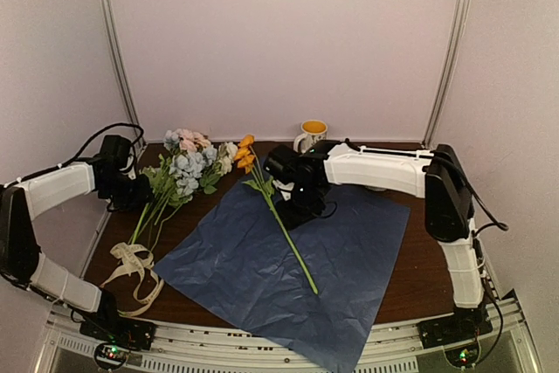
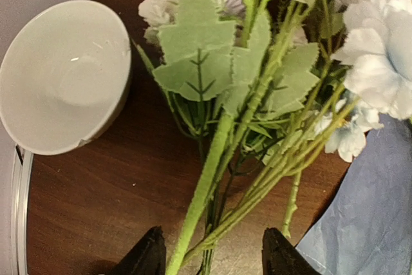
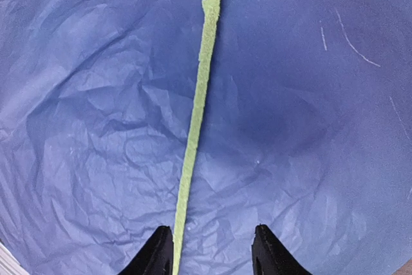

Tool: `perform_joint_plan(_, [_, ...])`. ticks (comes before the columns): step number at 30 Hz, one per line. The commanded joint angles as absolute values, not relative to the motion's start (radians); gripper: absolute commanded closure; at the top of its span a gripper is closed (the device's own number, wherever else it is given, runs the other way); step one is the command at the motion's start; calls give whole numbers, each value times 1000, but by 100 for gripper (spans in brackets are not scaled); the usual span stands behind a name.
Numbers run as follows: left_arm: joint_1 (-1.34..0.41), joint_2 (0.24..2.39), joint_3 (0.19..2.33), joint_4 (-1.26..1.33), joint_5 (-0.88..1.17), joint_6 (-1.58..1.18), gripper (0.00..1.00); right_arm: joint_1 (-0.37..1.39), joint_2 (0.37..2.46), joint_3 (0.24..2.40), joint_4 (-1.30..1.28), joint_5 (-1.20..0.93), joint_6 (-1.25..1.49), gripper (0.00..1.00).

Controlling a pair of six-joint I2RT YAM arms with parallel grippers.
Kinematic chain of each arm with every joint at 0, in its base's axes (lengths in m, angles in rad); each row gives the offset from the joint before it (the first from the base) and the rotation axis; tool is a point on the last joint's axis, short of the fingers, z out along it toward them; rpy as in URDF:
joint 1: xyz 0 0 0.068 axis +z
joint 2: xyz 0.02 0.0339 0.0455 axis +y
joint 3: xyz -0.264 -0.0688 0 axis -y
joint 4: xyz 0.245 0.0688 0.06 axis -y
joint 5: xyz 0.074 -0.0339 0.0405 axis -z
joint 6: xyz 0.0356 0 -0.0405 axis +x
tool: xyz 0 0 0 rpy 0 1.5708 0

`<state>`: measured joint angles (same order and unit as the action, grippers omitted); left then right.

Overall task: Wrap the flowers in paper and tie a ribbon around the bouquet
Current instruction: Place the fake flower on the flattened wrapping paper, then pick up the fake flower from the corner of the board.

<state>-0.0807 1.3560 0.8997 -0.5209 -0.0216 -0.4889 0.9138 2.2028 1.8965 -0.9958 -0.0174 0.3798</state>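
Note:
The paper [image 1: 341, 259] lies spread flat, dark blue side up. An orange-headed flower [image 1: 246, 156] lies on it, its long green stem [image 3: 199, 94] running diagonally. My right gripper [image 3: 211, 252] hovers open over that stem, which passes just inside the left finger and looks free of both. The other flowers [image 1: 188, 163] lie in a bunch at the back left, with their stems [image 2: 212, 178] off the paper. My left gripper [image 2: 214, 256] is open and straddles these stems, with gaps on both sides. The cream ribbon [image 1: 133, 264] lies looped at the front left.
A white mug [image 1: 310, 135] with a yellow inside stands at the back centre. A white bowl [image 2: 61, 75] sits on the brown table [image 2: 96, 204] left of the stems. The paper's edge [image 2: 373, 223] lies right of my left gripper.

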Motion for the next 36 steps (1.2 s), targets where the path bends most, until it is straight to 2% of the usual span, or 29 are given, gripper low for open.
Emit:
perform_joint_plan(1, [-53,1412,906,-455,-20,-487,56,920,2073,1813,-957,19,368,56])
perform_joint_plan(5, [-52,1488,937,-450,-26,-481,67,920,2040,1747,-940,27,369,56])
perform_joint_plan(7, [-51,1517,953,-454,-32,-479,76,921,2030,1723,-935,30,370,56])
perform_joint_plan(14, [-52,1552,984,-459,-55,-461,89,922,2002,1664,-917,23,365,57])
perform_joint_plan(27, [-51,1596,1038,-496,-99,-423,85,922,1983,1640,-912,37,345,56])
perform_joint_plan(30, [-52,1606,1040,-496,-96,-422,91,922,1978,1633,-913,41,342,56])
perform_joint_plan(32, [-52,1603,1038,-493,-88,-422,100,923,1973,1624,-910,44,343,56])
perform_joint_plan(36, [-52,1568,1020,-477,-80,-428,100,923,1970,1623,-912,43,345,56])
